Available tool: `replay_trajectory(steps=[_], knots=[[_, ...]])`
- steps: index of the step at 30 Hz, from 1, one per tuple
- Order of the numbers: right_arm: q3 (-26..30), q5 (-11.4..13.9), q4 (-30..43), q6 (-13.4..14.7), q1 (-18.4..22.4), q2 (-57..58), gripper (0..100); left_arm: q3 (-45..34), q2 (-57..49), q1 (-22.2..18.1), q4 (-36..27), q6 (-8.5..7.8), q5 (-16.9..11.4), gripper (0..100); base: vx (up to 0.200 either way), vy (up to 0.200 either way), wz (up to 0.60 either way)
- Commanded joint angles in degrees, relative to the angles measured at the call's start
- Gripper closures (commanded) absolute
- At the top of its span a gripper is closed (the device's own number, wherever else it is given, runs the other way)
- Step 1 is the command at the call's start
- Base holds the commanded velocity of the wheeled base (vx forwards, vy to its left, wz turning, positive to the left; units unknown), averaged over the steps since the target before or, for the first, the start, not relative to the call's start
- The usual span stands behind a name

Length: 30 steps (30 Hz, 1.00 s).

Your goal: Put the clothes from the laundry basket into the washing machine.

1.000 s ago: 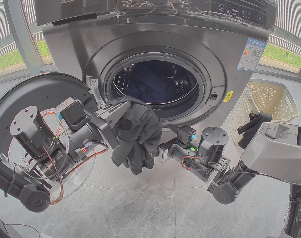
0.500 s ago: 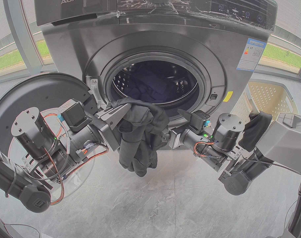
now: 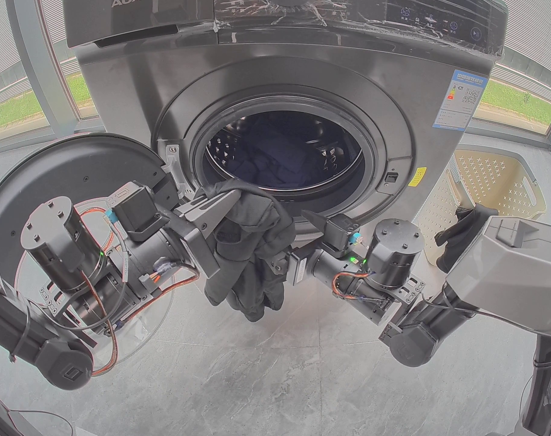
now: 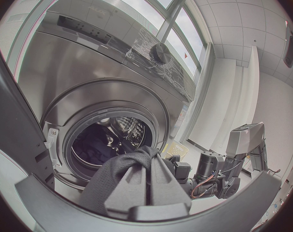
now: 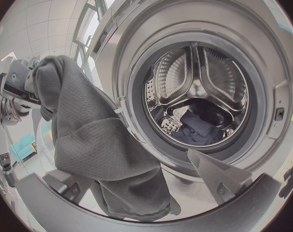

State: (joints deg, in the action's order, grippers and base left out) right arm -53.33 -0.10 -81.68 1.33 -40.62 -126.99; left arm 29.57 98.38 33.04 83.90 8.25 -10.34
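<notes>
Grey stone-pattern floor [image 3: 275, 383], windows behind. A front-loading washing machine [image 3: 287, 56] stands with its round door [image 3: 69, 171] swung open on the robot's left. Dark blue clothes [image 3: 275, 152] lie at the bottom of the drum. A cream laundry basket [image 3: 505, 183] sits on the floor on the robot's right of the machine, with a black item [image 3: 463, 228] draped over its near rim.

The task's thing: a dark grey garment [image 3: 251, 249] of fine mesh weave, bunched and folded over itself. It hangs in loose lobes in front of the lower rim of the drum opening, outside the drum and clear of the floor.

The left tool [image 3: 227, 198] has its fingers [image 4: 143, 181] pressed together on the garment's upper fold; the cloth hangs down from there. The right tool [image 3: 290, 267] sits at the garment's lower right side with its fingers [image 5: 217, 174] spread wide. The cloth hangs across the space between them, covering the near finger, and is not pinched.

Against half a second earlier: the right arm has moved inward and drawn back from the machine's front. The garment's right side has pulled inward and hangs more compactly. The left arm and its grip are unchanged.
</notes>
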Motion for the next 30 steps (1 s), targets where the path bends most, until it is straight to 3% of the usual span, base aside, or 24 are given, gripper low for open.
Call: replay_trajectory(steps=[1,5,6,11,18,19,23,26,30], knots=[[-5.20,0.01,-0.68,0.08,-0.60,-3.70,0,-0.31,0.06,0.01,0.04,0.01,-0.03,100,0.000,0.000,0.00],[-5.64,-0.08,-0.85,0.25,-0.60,-3.00,0,-0.48,0.32,0.01,0.04,0.01,-0.03,100,0.000,0.000,0.00],[-5.55,-0.08,-0.94,0.34,-0.60,-2.83,100,-0.48,0.59,0.01,0.04,0.01,-0.03,100,0.000,0.000,0.00],[-5.11,0.01,-1.47,0.43,-0.69,-1.16,100,-0.48,1.20,-0.08,0.04,0.10,-0.03,100,0.000,0.000,0.00],[2.01,0.01,-1.56,0.34,-0.69,5.96,100,-0.48,1.99,-0.17,0.39,0.18,-0.30,100,0.000,0.000,0.00],[3.06,0.01,-1.64,0.34,-0.87,7.11,100,-0.57,2.26,-0.17,0.39,0.10,-0.56,0,0.000,0.000,0.00],[5.70,0.01,-1.73,0.52,-0.95,10.80,100,-1.01,2.78,-0.08,0.39,1.15,-0.74,0,0.000,0.000,0.00],[7.28,-0.08,-1.73,0.52,-0.87,13.70,100,-0.48,4.72,-0.25,0.92,3.61,0.23,0,0.000,0.000,0.00],[8.25,-0.17,-1.64,0.52,-0.87,16.25,100,-1.27,6.74,-1.48,2.41,3.44,0.23,0,0.000,0.000,0.00]])
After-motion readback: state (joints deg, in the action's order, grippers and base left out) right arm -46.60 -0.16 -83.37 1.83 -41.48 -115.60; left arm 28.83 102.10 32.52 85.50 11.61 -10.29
